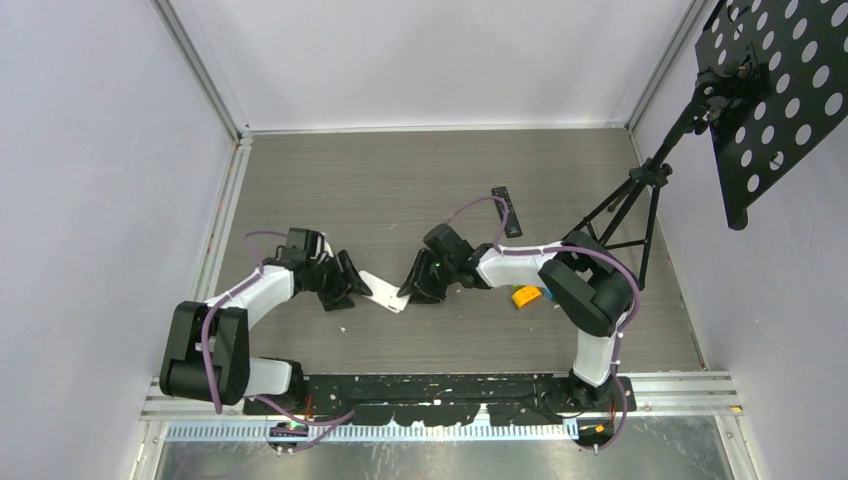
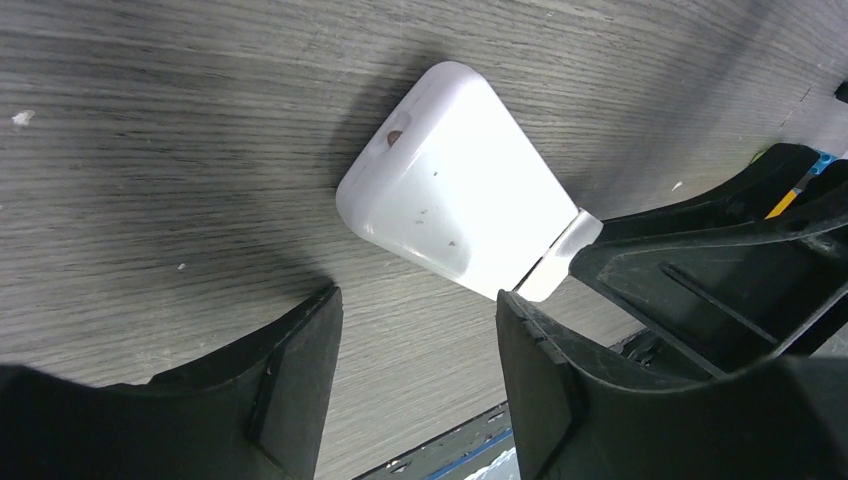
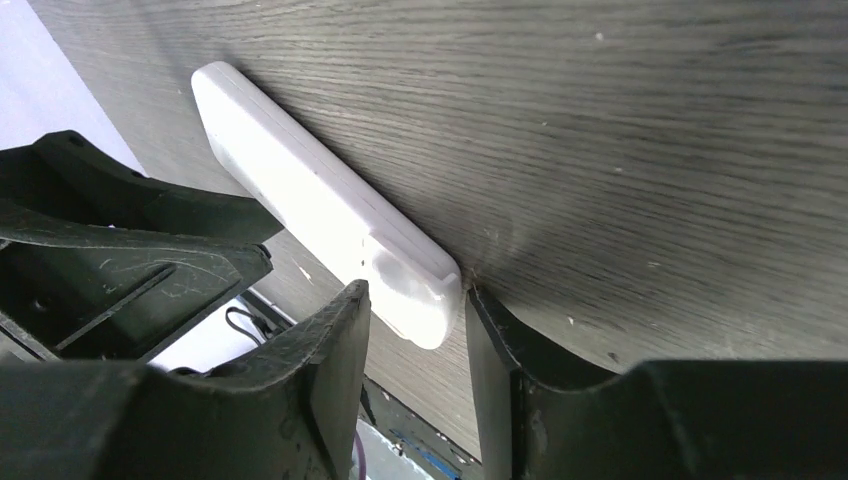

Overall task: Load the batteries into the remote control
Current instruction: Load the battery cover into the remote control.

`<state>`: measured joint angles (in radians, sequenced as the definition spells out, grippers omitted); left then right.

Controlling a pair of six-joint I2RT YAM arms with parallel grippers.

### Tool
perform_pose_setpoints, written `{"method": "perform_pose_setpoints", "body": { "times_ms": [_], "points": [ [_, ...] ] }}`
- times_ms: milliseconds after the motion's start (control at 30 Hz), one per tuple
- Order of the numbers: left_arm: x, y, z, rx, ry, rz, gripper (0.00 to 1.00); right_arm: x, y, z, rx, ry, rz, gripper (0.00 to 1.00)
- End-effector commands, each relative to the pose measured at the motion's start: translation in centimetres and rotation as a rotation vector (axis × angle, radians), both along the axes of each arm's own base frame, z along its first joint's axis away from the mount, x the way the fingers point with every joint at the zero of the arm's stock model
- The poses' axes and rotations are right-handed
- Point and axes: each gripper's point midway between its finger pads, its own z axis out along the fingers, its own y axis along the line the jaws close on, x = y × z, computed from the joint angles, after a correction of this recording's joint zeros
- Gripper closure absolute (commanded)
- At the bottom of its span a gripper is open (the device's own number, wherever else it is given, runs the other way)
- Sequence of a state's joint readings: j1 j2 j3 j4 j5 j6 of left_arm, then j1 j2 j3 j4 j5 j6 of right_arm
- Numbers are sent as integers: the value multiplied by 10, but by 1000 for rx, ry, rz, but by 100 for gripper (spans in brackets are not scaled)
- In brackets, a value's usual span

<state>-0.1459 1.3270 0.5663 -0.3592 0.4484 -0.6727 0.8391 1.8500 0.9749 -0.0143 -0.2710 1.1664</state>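
Note:
The white remote control (image 1: 385, 295) lies flat on the wood-grain table between my two grippers. My left gripper (image 1: 352, 285) stands open just short of the remote's wide end (image 2: 450, 190), and nothing is between its fingers (image 2: 415, 310). My right gripper (image 1: 412, 285) is at the opposite end. Its jaws (image 3: 412, 300) are part open around the remote's narrow end (image 3: 415, 285), low on the table. No batteries show in any view.
A thin black bar-shaped device (image 1: 507, 210) lies farther back on the table. Orange and blue blocks (image 1: 525, 295) sit by the right arm's elbow. A black tripod (image 1: 640, 200) carrying a perforated panel (image 1: 780, 90) stands at the right edge.

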Motion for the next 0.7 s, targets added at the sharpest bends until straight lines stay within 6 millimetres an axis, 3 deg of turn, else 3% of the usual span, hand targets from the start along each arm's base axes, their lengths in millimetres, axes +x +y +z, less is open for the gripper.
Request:
{"method": "perform_pose_setpoints", "body": {
  "times_ms": [0, 167, 267, 467, 667],
  "points": [
    [-2, 12, -11, 75, -7, 3, 38, 2, 0, 5, 2, -41, -17, 52],
    [3, 21, -6, 131, -31, 20, 33, -2, -1, 5, -2, -38, -20, 49],
    [10, 26, 2, 160, -67, 34, 24, -8, 0, 2, -2, -18, -26, 51],
    [25, 32, 15, 188, -162, 62, 9, -7, -1, -3, -7, -25, -56, 63],
    [43, 21, 19, 133, -236, 48, 7, 0, -3, -5, -14, -52, -84, 73]
  ]
}}
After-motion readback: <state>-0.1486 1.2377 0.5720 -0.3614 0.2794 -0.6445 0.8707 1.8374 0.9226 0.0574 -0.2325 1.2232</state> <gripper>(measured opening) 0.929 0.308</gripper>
